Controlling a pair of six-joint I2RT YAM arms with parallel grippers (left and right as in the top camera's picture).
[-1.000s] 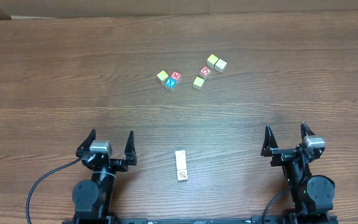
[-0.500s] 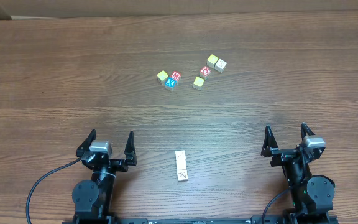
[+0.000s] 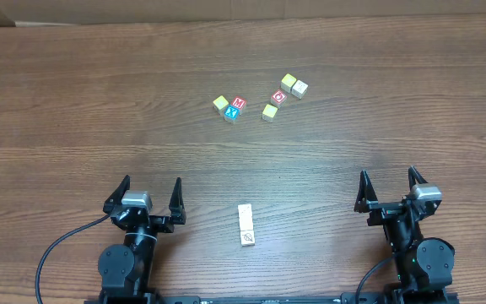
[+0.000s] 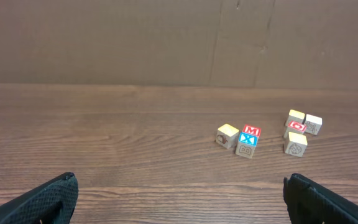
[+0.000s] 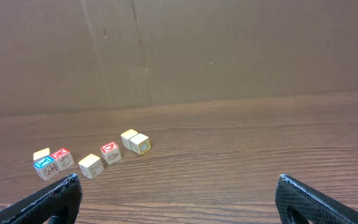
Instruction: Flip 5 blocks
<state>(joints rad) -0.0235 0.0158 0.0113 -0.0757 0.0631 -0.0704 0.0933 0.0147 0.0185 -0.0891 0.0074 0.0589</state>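
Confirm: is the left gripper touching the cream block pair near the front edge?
Apart. Overhead shows a wide strip of table between the left gripper and the cream block pair.

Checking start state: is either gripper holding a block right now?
No: overhead, the left gripper and right gripper stand open and empty, clear of the nearest blocks between them.

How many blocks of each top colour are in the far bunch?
Yellow-topped blocks: 3
Red-topped blocks: 2
Blue-topped block: 1
Cream-topped block: 1
Total: 7
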